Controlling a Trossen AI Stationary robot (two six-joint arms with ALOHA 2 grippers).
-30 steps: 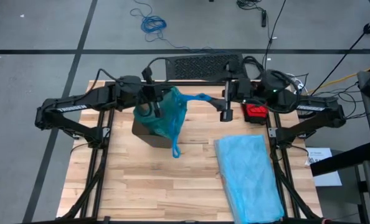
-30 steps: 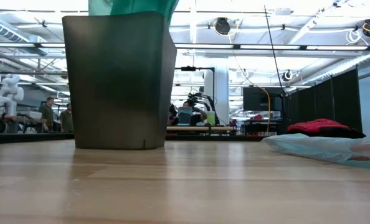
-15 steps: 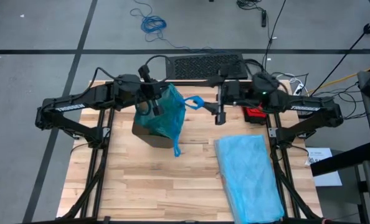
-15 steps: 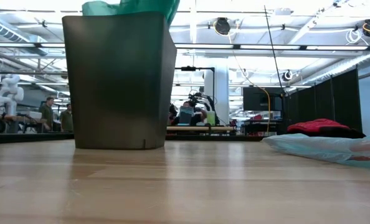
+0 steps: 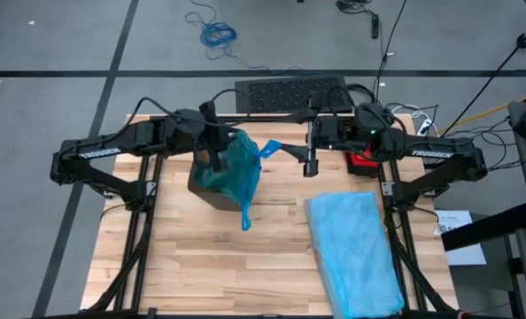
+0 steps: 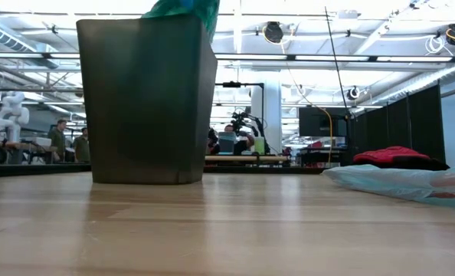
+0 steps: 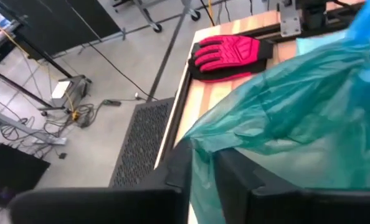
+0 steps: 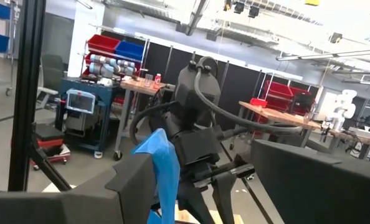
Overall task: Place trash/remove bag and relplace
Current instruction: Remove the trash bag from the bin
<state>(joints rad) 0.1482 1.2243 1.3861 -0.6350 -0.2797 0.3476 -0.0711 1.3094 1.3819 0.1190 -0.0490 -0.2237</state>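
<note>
Teal-green bag (image 5: 235, 170) hangs over the dark bin (image 5: 206, 190) at the far left of the worktop (image 5: 228, 266), a twisted tail trailing toward the near side; my left gripper (image 5: 215, 159) sits at its far-left rim with a fold of the plastic between its jaws (image 7: 200, 180), which stand only slightly apart. To the right, my right gripper (image 5: 309, 165) hovers above the worktop beside the bag's blue corner (image 5: 272, 147), jaws wide apart and gripping nothing. Farther right lie the red glove (image 5: 363, 159) at the far edge and the paler sky-blue bag (image 5: 351, 248), flat, nearer.
</note>
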